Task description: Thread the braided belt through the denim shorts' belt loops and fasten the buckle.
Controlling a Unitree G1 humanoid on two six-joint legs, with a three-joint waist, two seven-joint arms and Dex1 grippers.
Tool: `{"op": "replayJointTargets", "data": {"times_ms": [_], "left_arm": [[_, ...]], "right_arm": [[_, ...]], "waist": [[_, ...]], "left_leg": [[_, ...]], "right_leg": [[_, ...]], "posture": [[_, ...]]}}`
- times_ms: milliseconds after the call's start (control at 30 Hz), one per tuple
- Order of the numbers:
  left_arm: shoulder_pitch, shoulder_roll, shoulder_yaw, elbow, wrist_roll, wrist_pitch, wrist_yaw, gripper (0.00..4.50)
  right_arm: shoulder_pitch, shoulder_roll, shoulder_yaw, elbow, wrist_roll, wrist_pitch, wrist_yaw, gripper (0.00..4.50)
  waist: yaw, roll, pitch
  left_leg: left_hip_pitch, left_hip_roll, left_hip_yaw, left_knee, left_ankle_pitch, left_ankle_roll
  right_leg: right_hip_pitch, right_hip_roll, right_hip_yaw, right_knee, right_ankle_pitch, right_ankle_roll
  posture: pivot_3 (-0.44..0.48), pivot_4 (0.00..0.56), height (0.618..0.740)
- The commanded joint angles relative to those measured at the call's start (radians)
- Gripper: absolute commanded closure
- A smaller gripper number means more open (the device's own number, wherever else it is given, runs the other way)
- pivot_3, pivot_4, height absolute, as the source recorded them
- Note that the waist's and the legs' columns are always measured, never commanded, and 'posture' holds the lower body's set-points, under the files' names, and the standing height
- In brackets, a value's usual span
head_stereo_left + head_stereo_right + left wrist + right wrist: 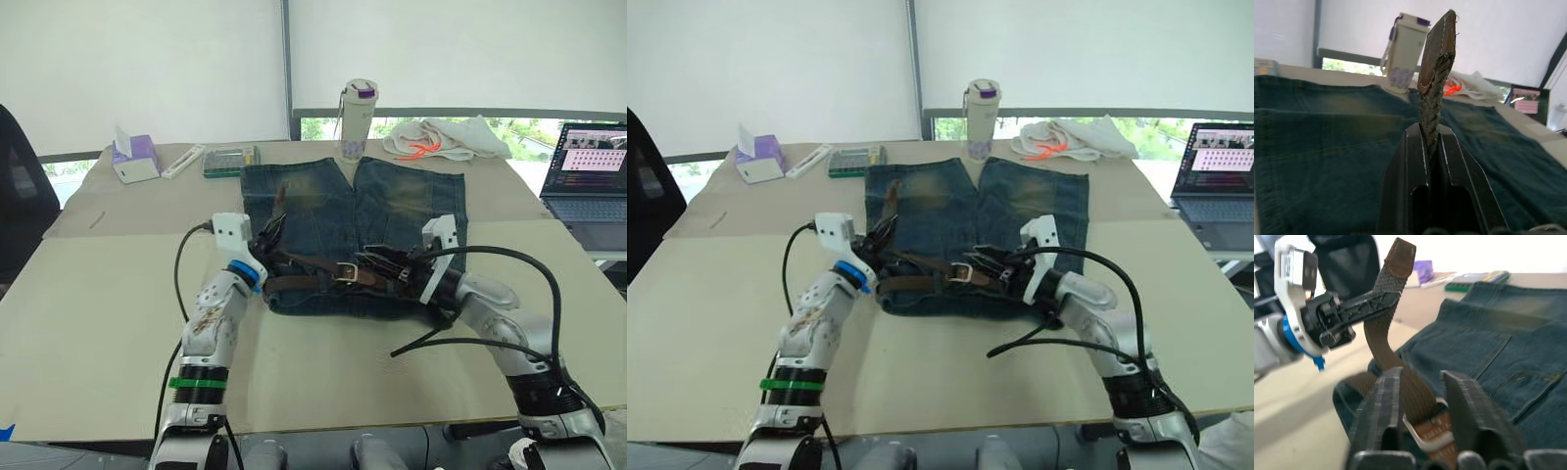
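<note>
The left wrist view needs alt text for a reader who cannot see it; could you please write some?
The left hand is shut on the tip of the braided belt, which stands up between its two black fingers. Behind it, the denim shorts lie flat on the table, with a white tumbler and a laptop beyond.

Bare beige bench lies open on both sides of the faded blue denim shorts; tall white tumbler and crumpled white cloth crowd the far edge.
</note>
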Motion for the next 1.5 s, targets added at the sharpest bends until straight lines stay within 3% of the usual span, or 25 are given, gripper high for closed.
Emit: {"op": "replayJointTargets", "data": {"times_ms": [33, 233, 400, 600, 867, 1167, 1333, 1500], "left_arm": [[0.045, 0.027, 0.007, -0.073, 0.036, 0.003, 0.039, 4.5], [0.174, 0.025, 0.012, -0.178, 0.008, 0.064, 0.065, 4.5], [0.27, 0.031, 0.014, -0.241, -0.006, 0.091, 0.059, 4.5], [0.316, 0.055, 0.0, -0.266, -0.012, 0.098, 0.032, 4.5], [0.285, 0.036, -0.008, -0.239, -0.014, 0.096, 0.043, 4.5], [0.217, 0.019, -0.002, -0.174, 0.0, 0.071, 0.065, 4.5], [0.183, 0.015, 0.035, -0.163, -0.002, 0.049, 0.094, 4.5], [0.127, -0.02, 0.148, -0.12, -0.05, -0.004, 0.184, 4.5]], "right_arm": [[-0.04, 0.005, 0.024, 0.089, -0.07, -0.084, 0.132, 4.46], [-0.06, 0.06, 0.062, 0.203, -0.154, -0.145, 0.24, 4.46], [-0.061, 0.095, 0.086, 0.266, -0.255, -0.194, 0.224, 4.46], [-0.091, 0.148, 0.01, 0.212, -0.172, -0.173, 0.257, 4.46], [-0.148, 0.138, -0.042, 0.262, -0.157, -0.183, 0.312, 4.46], [-0.182, 0.088, 0.113, 0.517, -0.497, -0.397, 0.246, 4.46], [-0.183, 0.064, 0.162, 0.534, -0.552, -0.397, 0.295, 4.46], [-0.21, 0.076, 0.166, 0.57, -0.579, -0.424, 0.293, 4.46]], "waist": [[0.004, 0.0, 0.0], [0.007, 0.0, 0.0], [0.011, 0.0, 0.0], [0.01, 0.0, 0.0], [0.015, 0.0, 0.0], [0.016, 0.0, 0.0], [0.013, 0.0, -0.001], [0.007, -0.001, -0.002]], "left_leg": [[0.0, 0.0, 0.0, 0.0, 0.0, 0.0], [0.001, 0.001, -0.002, -0.001, 0.0, 0.0], [0.001, 0.001, -0.003, -0.001, 0.0, -0.001], [0.002, 0.002, -0.003, -0.001, 0.0, -0.001], [0.001, 0.001, -0.003, -0.001, 0.0, -0.001], [0.001, 0.0, -0.001, -0.001, 0.0, -0.001], [0.003, 0.0, -0.001, -0.001, 0.0, -0.001], [0.004, 0.001, -0.001, -0.001, 0.0, -0.001]], "right_leg": [[0.0, 0.0, 0.0, 0.0, 0.0, 0.0], [-0.001, 0.0, 0.001, 0.0, 0.001, -0.001], [-0.001, -0.001, 0.002, 0.0, 0.001, -0.001], [-0.001, -0.001, 0.002, 0.0, 0.001, -0.002], [-0.001, -0.002, 0.002, 0.0, 0.001, -0.002], [-0.001, -0.002, 0.002, 0.0, 0.001, -0.002], [0.0, -0.001, 0.002, 0.001, 0.001, -0.002], [0.0, -0.001, 0.002, 0.001, 0.001, -0.002]], "posture": [[0.0, 0.15, 0.74], [0.0, 0.15, 0.74], [0.0, 0.15, 0.74], [0.0, 0.15, 0.74], [0.0, 0.15, 0.74], [0.0, 0.15, 0.74], [0.0, 0.15, 0.74], [0.0, 0.15, 0.74]]}}
